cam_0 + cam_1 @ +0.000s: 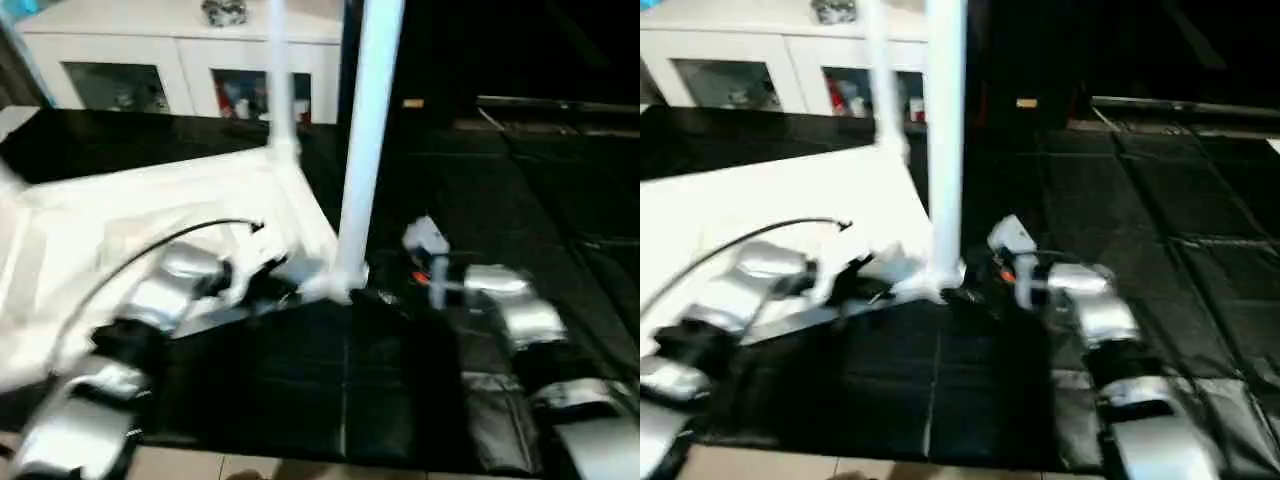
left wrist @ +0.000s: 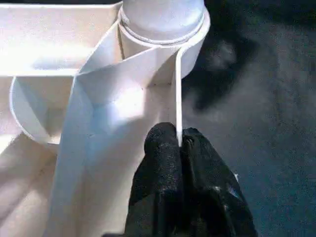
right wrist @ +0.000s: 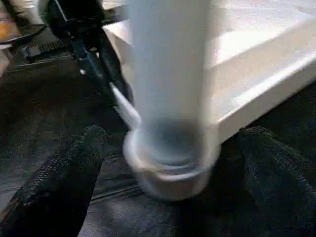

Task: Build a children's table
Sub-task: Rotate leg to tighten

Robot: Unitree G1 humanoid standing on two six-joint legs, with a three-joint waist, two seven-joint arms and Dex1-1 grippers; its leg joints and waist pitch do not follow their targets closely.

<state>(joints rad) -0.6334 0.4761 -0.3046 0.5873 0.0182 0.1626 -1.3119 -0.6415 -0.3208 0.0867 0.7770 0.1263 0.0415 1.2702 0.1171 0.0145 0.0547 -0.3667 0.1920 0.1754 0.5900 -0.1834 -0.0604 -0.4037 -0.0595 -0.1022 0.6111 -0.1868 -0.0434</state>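
Note:
The children's table's white top (image 1: 90, 230) lies upside down on the black mat. Two white legs stand upright in its corner sockets: a near one (image 1: 367, 150) and one farther back (image 1: 280, 70). My left gripper (image 2: 178, 136) is shut on a thin rim wall of the top, just beside the near leg's socket (image 2: 163, 24). My right gripper (image 3: 173, 133) is open at the base of the near leg. One black finger (image 3: 74, 163) stands on either side of the leg, and both are apart from it.
A white cabinet with glass doors (image 1: 180, 60) stands at the back left. Black mat (image 1: 520, 170) covers the floor to the right and front. A strip of light floor (image 1: 250, 468) shows at the near edge. A black cable (image 1: 150, 250) arcs over my left forearm.

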